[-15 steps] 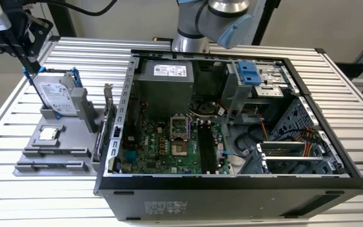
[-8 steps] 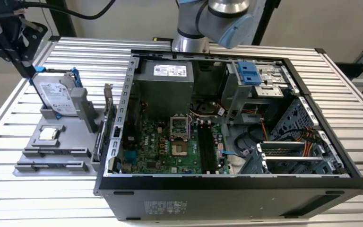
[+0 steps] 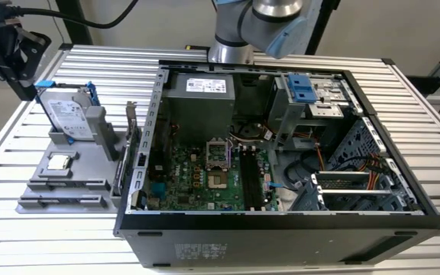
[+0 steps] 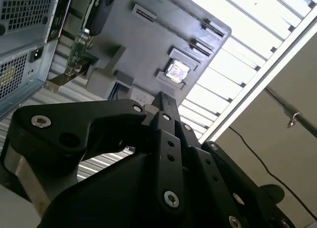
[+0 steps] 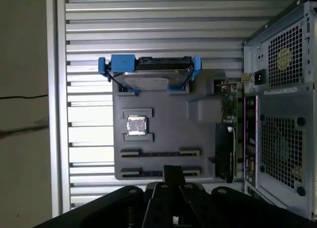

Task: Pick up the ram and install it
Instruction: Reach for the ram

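My gripper (image 3: pixel 26 90) hangs high above the table at the exterior view's left, over a grey parts tray (image 3: pixel 90 172). In both wrist views its black fingers (image 5: pixel 172 173) run together to one tip (image 4: pixel 166 101), shut, with nothing seen between them. Two long narrow slots (image 5: pixel 158 152) at the tray's front each show a thin dark line. I cannot tell whether either line is the ram on edge. The motherboard's black memory slots (image 3: pixel 252 175) lie inside the open computer case (image 3: pixel 281 226).
The tray also carries a silver hard drive in a blue frame (image 5: pixel 148 74), a small square processor chip (image 5: pixel 136 125) and an upright expansion card (image 3: pixel 132 143) beside the case wall. The arm's base (image 3: pixel 231 51) stands behind the case. The table edge (image 5: pixel 55 109) runs close to the tray.
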`<action>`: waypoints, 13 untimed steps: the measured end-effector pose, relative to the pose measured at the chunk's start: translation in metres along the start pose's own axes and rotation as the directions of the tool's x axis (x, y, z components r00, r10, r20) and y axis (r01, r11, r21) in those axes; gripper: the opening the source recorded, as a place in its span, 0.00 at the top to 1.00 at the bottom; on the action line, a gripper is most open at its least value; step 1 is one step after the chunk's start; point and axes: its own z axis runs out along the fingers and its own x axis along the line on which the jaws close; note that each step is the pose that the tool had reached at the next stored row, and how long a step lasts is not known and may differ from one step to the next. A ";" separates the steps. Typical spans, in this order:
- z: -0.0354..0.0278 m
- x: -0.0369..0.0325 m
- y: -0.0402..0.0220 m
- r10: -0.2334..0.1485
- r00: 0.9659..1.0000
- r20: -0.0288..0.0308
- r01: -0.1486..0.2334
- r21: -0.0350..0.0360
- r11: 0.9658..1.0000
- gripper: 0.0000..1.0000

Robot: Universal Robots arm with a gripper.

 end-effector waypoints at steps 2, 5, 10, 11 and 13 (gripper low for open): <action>-0.0002 0.0001 -0.0029 0.001 1.000 0.000 -0.001 0.000 1.000 1.00; -0.0004 0.0002 -0.0076 0.002 1.000 0.000 -0.002 0.000 1.000 1.00; -0.0007 0.0003 -0.0154 0.003 1.000 0.000 -0.003 0.000 1.000 1.00; -0.0008 0.0003 -0.0170 0.003 1.000 0.000 -0.003 0.000 1.000 1.00; -0.0010 0.0004 -0.0202 0.003 1.000 0.000 -0.003 0.000 1.000 1.00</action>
